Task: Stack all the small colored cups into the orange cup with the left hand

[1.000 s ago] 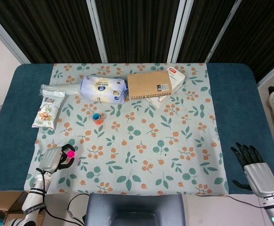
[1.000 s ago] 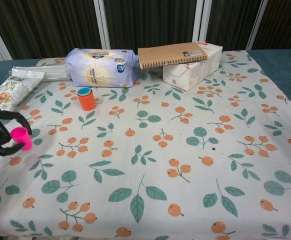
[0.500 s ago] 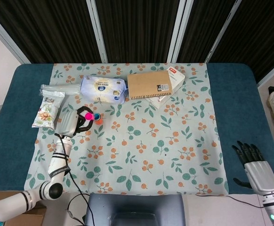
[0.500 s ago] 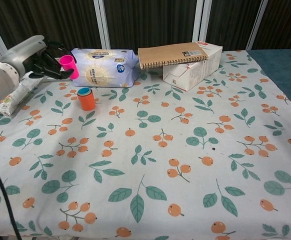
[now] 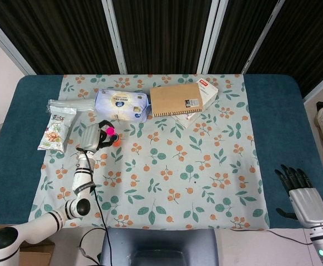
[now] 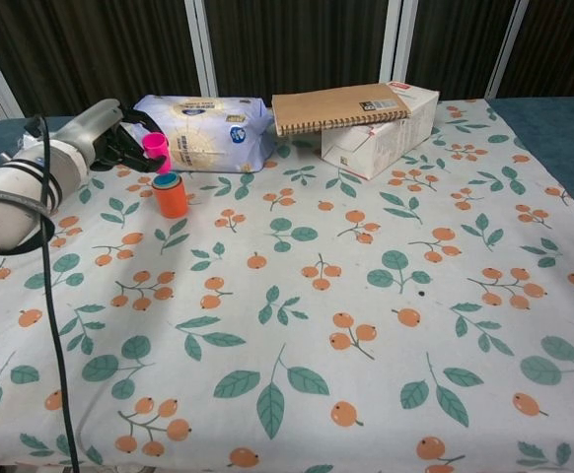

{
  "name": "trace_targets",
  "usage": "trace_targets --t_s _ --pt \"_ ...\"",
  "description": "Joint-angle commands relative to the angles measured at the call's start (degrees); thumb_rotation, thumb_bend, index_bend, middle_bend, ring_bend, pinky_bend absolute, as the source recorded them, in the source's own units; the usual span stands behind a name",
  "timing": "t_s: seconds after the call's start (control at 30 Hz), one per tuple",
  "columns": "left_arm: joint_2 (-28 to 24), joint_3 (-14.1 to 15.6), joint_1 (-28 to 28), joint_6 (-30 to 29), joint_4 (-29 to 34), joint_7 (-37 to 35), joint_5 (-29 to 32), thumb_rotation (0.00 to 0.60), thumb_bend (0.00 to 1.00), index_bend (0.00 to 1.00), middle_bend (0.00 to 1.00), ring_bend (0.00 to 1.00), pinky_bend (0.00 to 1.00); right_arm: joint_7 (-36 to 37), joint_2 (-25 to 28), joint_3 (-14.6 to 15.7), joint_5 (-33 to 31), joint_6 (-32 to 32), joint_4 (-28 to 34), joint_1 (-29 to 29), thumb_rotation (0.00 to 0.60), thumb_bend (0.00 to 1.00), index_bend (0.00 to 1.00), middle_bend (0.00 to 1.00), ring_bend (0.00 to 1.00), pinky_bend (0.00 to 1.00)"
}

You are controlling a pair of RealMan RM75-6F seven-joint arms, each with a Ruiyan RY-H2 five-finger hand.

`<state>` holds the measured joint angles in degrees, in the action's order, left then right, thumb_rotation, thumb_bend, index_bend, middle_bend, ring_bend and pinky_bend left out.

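Holding one small bright-pink plastic cup point(image 6: 155, 147) pinched in its dark fingers, the left hand point(image 6: 119, 140) hangs just above and behind the single small orange plastic cup point(image 6: 170, 197). That orange cup stands upright on the leaf-and-berry patterned cloth point(image 6: 297, 325) covering the desk and already carries one teal cup point(image 6: 167, 180) nested inside, only its rim showing. So three small cups count in all: one pink in the hand, one teal inside one orange.

Just behind the pink cup lies one pale-blue soft plastic pack point(image 6: 204, 131), close enough to crowd the hand from the rear. To its right one brown spiral-bound notebook point(image 6: 338, 106) rests on one white carton box point(image 6: 383, 133). Left of the hand lies one printed snack bag point(image 5: 55, 132), with one clear wrapped packet point(image 5: 61, 105) beyond it.

The right hand point(image 5: 301, 194) sits well apart at the near right desk edge, fingers straight and slightly spread, holding nothing.
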<state>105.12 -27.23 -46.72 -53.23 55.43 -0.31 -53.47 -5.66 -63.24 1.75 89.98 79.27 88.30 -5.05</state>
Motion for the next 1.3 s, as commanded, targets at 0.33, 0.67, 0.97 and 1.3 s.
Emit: trace_targets --t_s 0.33,0.67,0.97,1.3 --pt "0.1 1.5 0.4 0.3 0.6 -0.6 -0.3 0.6 0.42 0.59 1.0 1.0 1.0 -0.6 -0.3 0.1 0.0 -0.1 0.1 -0.1 0.6 0.21 0.0 0.0 0.0 0.0" --pt "0.3 2.1 0.3 2.0 -0.3 0.5 1.2 0.6 0.39 0.16 1.0 1.0 1.0 -0.4 -0.2 0.2 0.1 0.0 0.1 -0.1 0.6 0.21 0.0 0.0 0.0 0.0" --pt "-10.1 6.5 6.6 -3.5 16.8 0.0 -6.0 0.6 0.36 0.0 1.0 1.0 1.0 -0.3 -0.1 0.4 0.6 0.1 0.1 -0.1 0.6 0.21 0.0 0.0 0.0 0.0" --pt "-41.4 32.0 28.0 -22.7 43.7 -0.9 -39.2 0.6 0.39 0.0 0.02 0.01 0.14 -1.8 -0.2 1.2 1.2 0.5 0.9 0.5 0.6 0.21 0.0 0.0 0.0 0.0"
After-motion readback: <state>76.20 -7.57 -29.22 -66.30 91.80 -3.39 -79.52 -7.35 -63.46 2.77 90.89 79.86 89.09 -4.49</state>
